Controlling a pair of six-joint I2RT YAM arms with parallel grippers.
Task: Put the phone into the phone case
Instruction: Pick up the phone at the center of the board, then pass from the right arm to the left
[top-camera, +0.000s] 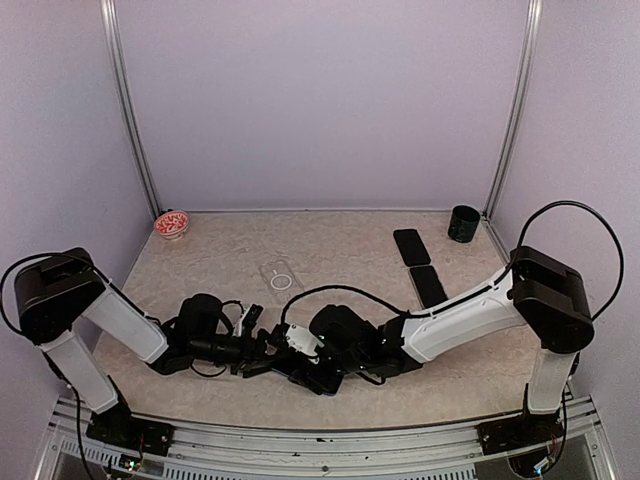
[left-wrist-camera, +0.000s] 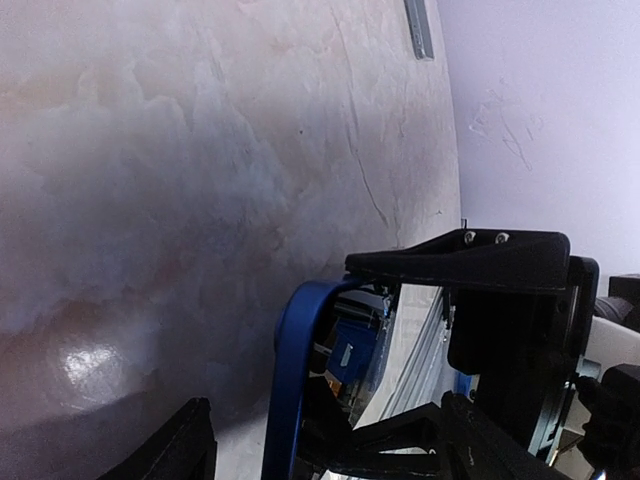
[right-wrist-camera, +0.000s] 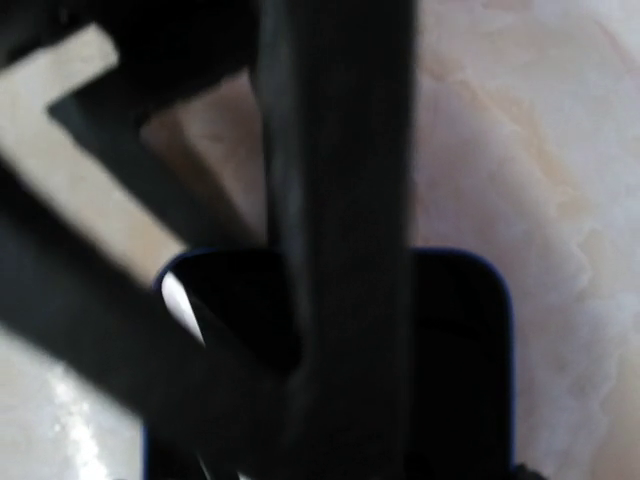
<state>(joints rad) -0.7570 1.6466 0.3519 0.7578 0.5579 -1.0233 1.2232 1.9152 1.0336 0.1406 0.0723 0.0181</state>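
A dark phone with a blue rim (left-wrist-camera: 287, 380) stands on edge between the two grippers near the table's front middle. It fills the bottom of the right wrist view (right-wrist-camera: 455, 350). My right gripper (top-camera: 292, 352) seems shut on it, though its own fingers are blurred. My left gripper (top-camera: 260, 350) is open, with its fingers (left-wrist-camera: 190, 445) spread on either side of the phone and not touching it (left-wrist-camera: 325, 435). In the right wrist view black fingers (right-wrist-camera: 340, 200) cross in front of the phone. A clear phone case (top-camera: 280, 277) lies flat on the table beyond the grippers.
Two black phones (top-camera: 411, 246) (top-camera: 428, 285) lie at the right. A dark green cup (top-camera: 463, 223) stands in the far right corner. A red and white bowl (top-camera: 172, 223) sits at the far left. The table's front rail (top-camera: 320, 440) is close to the grippers.
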